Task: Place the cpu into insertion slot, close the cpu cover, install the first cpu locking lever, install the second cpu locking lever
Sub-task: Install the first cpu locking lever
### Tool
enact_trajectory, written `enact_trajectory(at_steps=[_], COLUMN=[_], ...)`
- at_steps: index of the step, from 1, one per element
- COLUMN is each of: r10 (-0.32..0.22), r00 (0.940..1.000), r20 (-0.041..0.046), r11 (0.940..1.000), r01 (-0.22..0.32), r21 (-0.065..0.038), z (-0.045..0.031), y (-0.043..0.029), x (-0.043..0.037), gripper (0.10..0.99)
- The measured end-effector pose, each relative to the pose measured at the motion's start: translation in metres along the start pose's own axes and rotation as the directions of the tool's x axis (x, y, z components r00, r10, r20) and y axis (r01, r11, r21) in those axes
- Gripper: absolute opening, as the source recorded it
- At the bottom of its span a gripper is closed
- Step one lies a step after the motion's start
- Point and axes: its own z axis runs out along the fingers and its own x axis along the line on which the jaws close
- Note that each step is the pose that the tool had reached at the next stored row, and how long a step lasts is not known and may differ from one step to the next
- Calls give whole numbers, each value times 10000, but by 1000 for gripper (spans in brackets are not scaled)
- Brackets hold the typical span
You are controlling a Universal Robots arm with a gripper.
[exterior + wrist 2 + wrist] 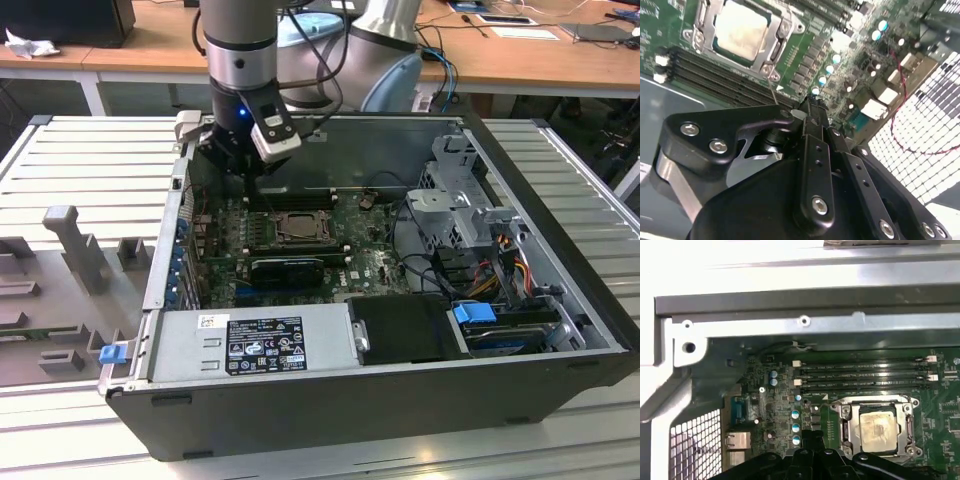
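Jaws of the gripper (809, 107) are seen closed. The cpu (879, 427) is framed by the lowered cpu cover (844, 412)

Open black computer case (400, 400) on a grey table (90, 170), silver power supply (250, 340) along its near edge, wooden desks (150, 52) behind.

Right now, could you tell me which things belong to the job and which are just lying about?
Job: cpu, cpu cover, gripper.
Lying about: memory slots, power supply, cables, grey fixtures.
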Motion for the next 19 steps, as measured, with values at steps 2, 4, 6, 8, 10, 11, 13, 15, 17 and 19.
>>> enact_trajectory(at_steps=[2, 4, 6, 8, 10, 11, 13, 15, 17, 19], r10=[-13, -39, -58, -65, -76, -78, -79, -79, -79, -81], r00=[10000, 10000, 10000, 10000, 10000, 10000, 10000, 10000, 10000, 10000], r20=[0, -1, -3, -3, -4, -5, -5, -5, -4, -5], r11=[10000, 10000, 10000, 10000, 10000, 10000, 10000, 10000, 10000, 10000], r01=[13, 39, 58, 65, 76, 78, 79, 79, 79, 81], r21=[0, 0, 0, 0, 0, 0, 0, 0, 0, 0], z=[25, 64, 74, 76, 76, 76, 76, 76, 75, 75], y=[43, 107, 163, 183, 193, 196, 200, 202, 204, 206], x=[39, 57, 60, 58, 42, 25, -27, -80, -127, -174], gripper=[106, 106, 106, 106, 106, 106, 106, 106, 106, 106])
